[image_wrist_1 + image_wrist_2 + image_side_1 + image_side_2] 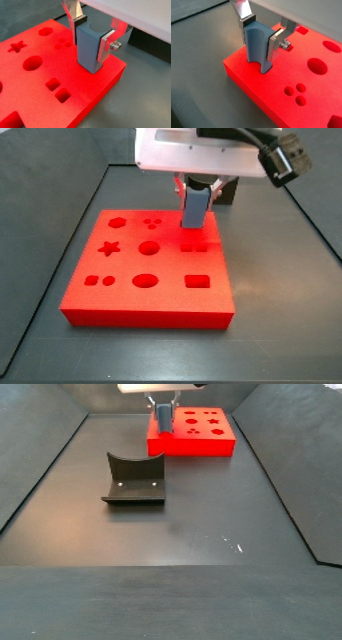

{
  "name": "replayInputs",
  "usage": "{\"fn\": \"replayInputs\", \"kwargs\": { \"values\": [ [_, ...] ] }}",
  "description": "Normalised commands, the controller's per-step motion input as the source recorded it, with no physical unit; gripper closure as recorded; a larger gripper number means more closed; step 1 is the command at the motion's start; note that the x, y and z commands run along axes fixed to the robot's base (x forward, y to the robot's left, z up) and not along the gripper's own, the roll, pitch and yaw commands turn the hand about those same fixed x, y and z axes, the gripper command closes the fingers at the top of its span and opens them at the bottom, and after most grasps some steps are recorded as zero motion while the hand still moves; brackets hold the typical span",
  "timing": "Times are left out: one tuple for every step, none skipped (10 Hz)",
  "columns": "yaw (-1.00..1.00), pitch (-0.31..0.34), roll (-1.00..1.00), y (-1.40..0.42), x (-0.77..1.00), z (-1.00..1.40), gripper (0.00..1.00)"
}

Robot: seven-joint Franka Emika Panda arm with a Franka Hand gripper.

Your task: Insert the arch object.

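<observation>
- Gripper: positioned over a corner region of the red block, clamped on the arch object; silver plate fingers with dark pads press its opposite faces in both wrist views.
- Arch object: grey-blue piece, held upright, lower end at the block's top surface near its edge. In a wrist view a notch shows at its lower end. Whether that end sits inside a cutout or only touches the surface cannot be told.
- Red block: flat foam-like board lying on the tabletop, carrying shaped cutouts. In a side view these include a star, a hexagon, a round hole, an oval, a rectangle and a cluster of three small holes.
- Arch object in a side view: standing over the block's far right part, beneath the white wrist housing.
- Fixture: dark L-shaped bracket on its base plate, well apart from the red block, nearer the camera.
- Tabletop: dark grey, matte, bounded by dark side walls.
</observation>
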Motion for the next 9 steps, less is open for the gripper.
{"fn": "replayInputs", "kwargs": {
  "values": [
    [0.0,-0.066,0.06,-0.02,0.0,-0.66,1.0],
    [0.0,-0.044,0.13,-0.04,0.0,-0.77,1.0],
    [0.0,-0.027,0.21,-0.07,0.0,-0.84,1.0],
    [-0.01,-0.011,0.28,-0.12,0.0,-0.82,1.0],
    [-0.03,-0.003,0.27,-0.15,0.01,-0.77,1.0],
    [-0.04,0.0,0.26,-0.12,0.02,-0.79,1.0],
    [-0.02,-0.033,0.27,-0.14,0.0,-0.82,1.0],
    [0.0,-0.054,0.3,-0.17,0.0,-0.74,1.0],
    [-0.01,-0.017,0.15,-0.05,0.03,-0.53,1.0]
  ]
}}
